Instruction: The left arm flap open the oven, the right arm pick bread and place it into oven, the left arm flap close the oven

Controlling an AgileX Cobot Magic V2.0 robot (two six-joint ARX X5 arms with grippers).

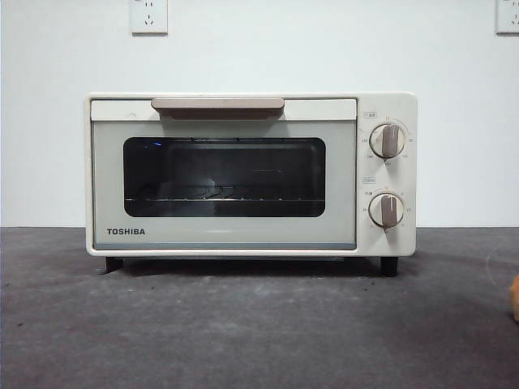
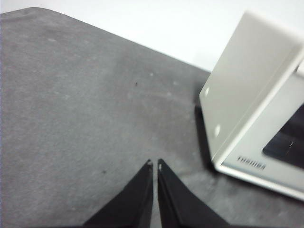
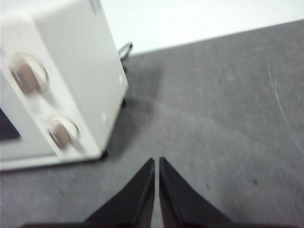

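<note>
The cream-white TOSHIBA oven (image 1: 243,174) stands in the middle of the grey table with its door shut, its taupe handle (image 1: 217,105) at the top and two knobs (image 1: 388,140) at the right. A wire rack shows behind the dark glass. A sliver of the golden-orange bread (image 1: 515,298) shows at the right edge of the front view. My left gripper (image 2: 154,165) is shut and empty above the table beside the oven's left side (image 2: 247,85). My right gripper (image 3: 156,160) is shut and empty beside the oven's knob side (image 3: 61,80). Neither arm shows in the front view.
The grey table in front of the oven is bare. A white wall with two sockets (image 1: 149,16) stands behind. A dark cable (image 3: 124,49) runs behind the oven's right rear corner.
</note>
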